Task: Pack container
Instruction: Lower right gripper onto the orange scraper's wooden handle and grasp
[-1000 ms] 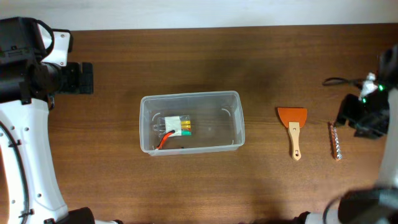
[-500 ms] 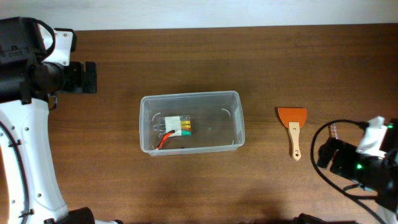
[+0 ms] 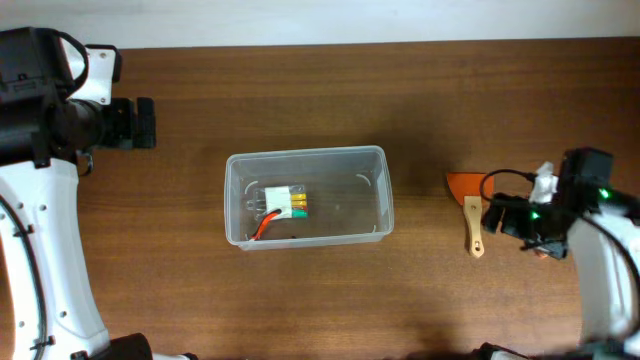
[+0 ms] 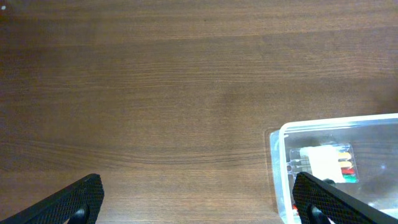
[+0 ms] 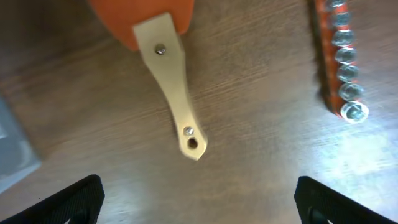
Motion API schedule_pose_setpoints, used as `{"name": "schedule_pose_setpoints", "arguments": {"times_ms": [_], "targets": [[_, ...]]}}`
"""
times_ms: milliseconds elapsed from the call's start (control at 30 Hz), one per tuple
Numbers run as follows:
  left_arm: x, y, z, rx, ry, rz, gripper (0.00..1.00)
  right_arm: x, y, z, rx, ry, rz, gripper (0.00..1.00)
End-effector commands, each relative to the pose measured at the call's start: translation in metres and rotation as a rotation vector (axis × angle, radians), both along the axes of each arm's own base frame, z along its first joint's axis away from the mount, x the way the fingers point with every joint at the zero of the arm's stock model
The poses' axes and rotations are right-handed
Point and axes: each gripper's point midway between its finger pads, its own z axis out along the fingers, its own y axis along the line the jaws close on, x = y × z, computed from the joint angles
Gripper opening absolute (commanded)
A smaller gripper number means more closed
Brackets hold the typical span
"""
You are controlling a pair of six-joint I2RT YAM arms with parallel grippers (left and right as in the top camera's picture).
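bin sits mid-bench, upright, no lid. inside at its left end: one small white pack with yellow and green ends and a red lead. right of the bin and apart from it, an orange scraper with a wood handle lies flat on the bench. a strip of metal bits lies just beside the scraper, roughly parallel. right tool hovers by the scraper's handle end, jaws wide, holding nothing. left tool is far left, well apart from the bin, jaws wide, empty.
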Motion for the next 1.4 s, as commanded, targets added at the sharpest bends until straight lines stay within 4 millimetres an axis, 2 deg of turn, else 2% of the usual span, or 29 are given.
{"name": "schedule_pose_setpoints", "arguments": {"times_ms": [0, 167, 367, 633, 800, 1000, 1233, 1367], "targets": [[0.001, 0.000, -0.003, -0.020, 0.005, 0.011, 0.99, 0.003, 0.001, -0.028, -0.017, 0.088, 0.077, 0.99], [0.002, 0.000, -0.003, -0.019, 0.002, 0.011, 0.99, 0.024, 0.003, -0.053, -0.089, 0.122, 0.146, 0.99], [0.002, 0.000, -0.003, -0.019, 0.002, 0.011, 0.99, 0.045, 0.017, -0.060, -0.126, 0.080, 0.277, 0.99], [0.002, 0.000, -0.003, -0.019, 0.002, 0.011, 0.99, 0.060, 0.015, -0.067, -0.151, 0.042, 0.326, 0.99], [0.002, 0.000, -0.003, -0.019, 0.001, 0.011, 0.99, 0.055, 0.016, -0.079, -0.145, 0.082, 0.392, 0.99], [0.002, 0.000, -0.003, -0.019, 0.002, 0.011, 0.99, 0.044, 0.015, -0.097, -0.129, 0.157, 0.396, 0.99], [0.002, 0.000, -0.003, -0.019, 0.002, 0.012, 0.99, 0.038, 0.016, -0.108, -0.114, 0.197, 0.399, 0.99], [0.002, 0.000, -0.003, -0.018, 0.002, 0.011, 0.99, 0.037, 0.017, -0.108, -0.110, 0.202, 0.392, 0.92]]}}
